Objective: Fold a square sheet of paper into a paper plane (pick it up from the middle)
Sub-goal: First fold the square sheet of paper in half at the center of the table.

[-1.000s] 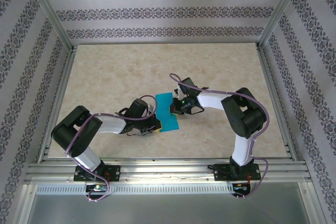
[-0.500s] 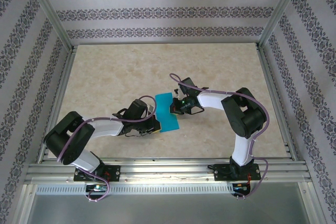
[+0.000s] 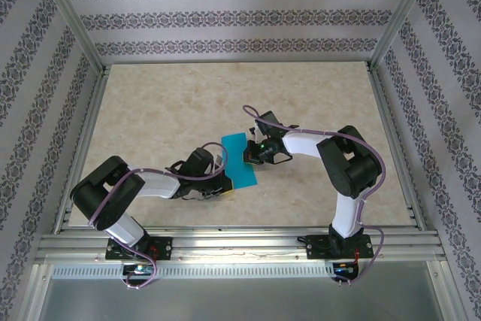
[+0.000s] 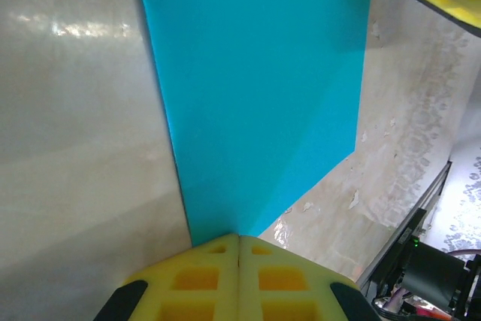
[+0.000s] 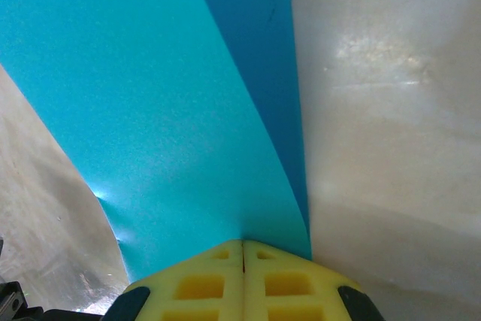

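Both arms reach low to the middle of the tabletop (image 3: 165,103), the left bent at the elbow, the right likewise. The teal sheet of paper (image 3: 239,167) sits between them, folded narrow. The left gripper (image 4: 239,240) and right gripper (image 5: 243,246) each have their pads pressed together, pinching opposite edges. From above, the wrists hide the fingertips.
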### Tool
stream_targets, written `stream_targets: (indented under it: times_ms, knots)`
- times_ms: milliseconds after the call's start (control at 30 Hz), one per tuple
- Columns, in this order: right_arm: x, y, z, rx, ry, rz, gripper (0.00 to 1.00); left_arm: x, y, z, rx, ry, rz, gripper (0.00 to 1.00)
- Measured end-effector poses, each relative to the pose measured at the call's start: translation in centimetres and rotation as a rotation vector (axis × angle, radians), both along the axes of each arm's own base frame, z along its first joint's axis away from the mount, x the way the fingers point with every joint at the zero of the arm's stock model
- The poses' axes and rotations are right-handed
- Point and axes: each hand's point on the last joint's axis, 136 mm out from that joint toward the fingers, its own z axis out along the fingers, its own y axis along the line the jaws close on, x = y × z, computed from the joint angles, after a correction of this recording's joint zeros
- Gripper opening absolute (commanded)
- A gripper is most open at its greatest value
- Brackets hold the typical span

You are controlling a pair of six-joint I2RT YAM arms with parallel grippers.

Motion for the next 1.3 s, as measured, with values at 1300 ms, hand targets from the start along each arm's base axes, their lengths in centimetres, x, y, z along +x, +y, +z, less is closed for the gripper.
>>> stream_targets:
  times_ms: [1300]
  knots:
    - [-0.1, -0.1, 0.0, -0.004, 0.003, 0.004, 0.00, 11.8, 2.7, 0.3, 0.100, -0.143, 0.080, 0.10]
